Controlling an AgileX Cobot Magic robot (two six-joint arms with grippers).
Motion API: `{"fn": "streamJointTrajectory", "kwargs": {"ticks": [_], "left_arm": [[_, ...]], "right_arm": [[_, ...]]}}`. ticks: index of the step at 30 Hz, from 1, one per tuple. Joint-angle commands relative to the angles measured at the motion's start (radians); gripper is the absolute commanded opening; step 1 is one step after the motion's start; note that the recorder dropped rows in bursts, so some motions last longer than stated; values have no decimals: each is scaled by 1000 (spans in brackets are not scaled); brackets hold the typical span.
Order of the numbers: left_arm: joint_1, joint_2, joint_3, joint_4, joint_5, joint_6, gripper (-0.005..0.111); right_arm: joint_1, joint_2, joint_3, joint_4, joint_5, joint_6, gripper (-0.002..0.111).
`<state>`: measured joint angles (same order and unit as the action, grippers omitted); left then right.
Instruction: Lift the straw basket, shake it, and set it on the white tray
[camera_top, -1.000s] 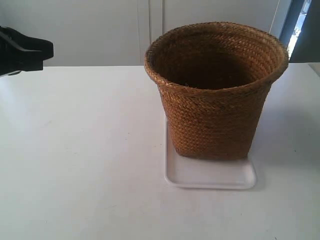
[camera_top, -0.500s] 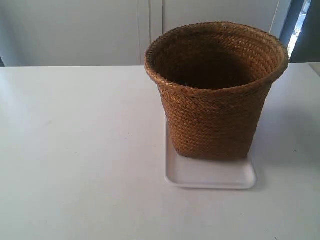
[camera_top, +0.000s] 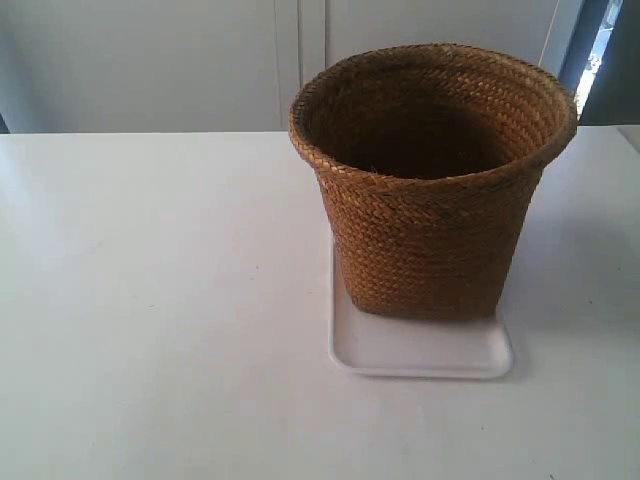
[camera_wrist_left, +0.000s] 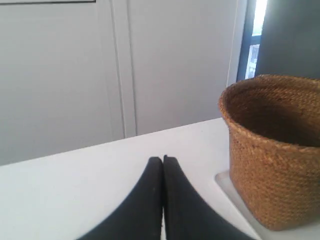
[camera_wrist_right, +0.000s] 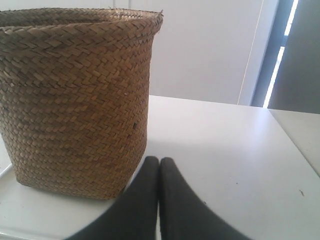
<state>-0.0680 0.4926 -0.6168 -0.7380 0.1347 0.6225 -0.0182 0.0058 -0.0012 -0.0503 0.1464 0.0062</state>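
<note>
The left fingers (camera_wrist_left: 147, 200), smooth black and tapered, are pressed together above the plain white tabletop (camera_top: 160, 300). The round, braided straw basket (camera_top: 430, 240) stands upright on the glossy white tray (camera_top: 420, 355). The right fingers (camera_wrist_right: 142, 200) are together, near the basket's base.

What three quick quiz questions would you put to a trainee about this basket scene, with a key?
1. True or false: the round braided brown straw basket stands upright on the flat glossy white rectangular plastic tray.
2. Pick one: the left claw is A) open, B) shut on the basket, C) shut and holding nothing.
3. Short answer: does the exterior view show any arm?
Key: 1 true; 2 C; 3 no.
</note>
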Motion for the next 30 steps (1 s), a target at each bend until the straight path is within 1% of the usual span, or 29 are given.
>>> {"fn": "streamJointTrajectory", "kwargs": {"ticks": [1, 8, 13, 19, 30], "left_arm": [[17, -42, 101, -23, -46, -15, 0], [17, -39, 158, -23, -42, -17, 0], [17, -46, 162, -23, -34, -23, 0], [17, -98, 162, -31, -30, -23, 0], [17, -102, 162, -43, -30, -23, 0]], "right_arm": [[-8, -6, 1, -1, -12, 5, 0], [-8, -6, 1, -1, -12, 5, 0], [-8, -6, 1, -1, -12, -13, 0], [-8, -6, 1, -1, -12, -13, 0], [-8, -6, 1, -1, -12, -13, 0]]}}
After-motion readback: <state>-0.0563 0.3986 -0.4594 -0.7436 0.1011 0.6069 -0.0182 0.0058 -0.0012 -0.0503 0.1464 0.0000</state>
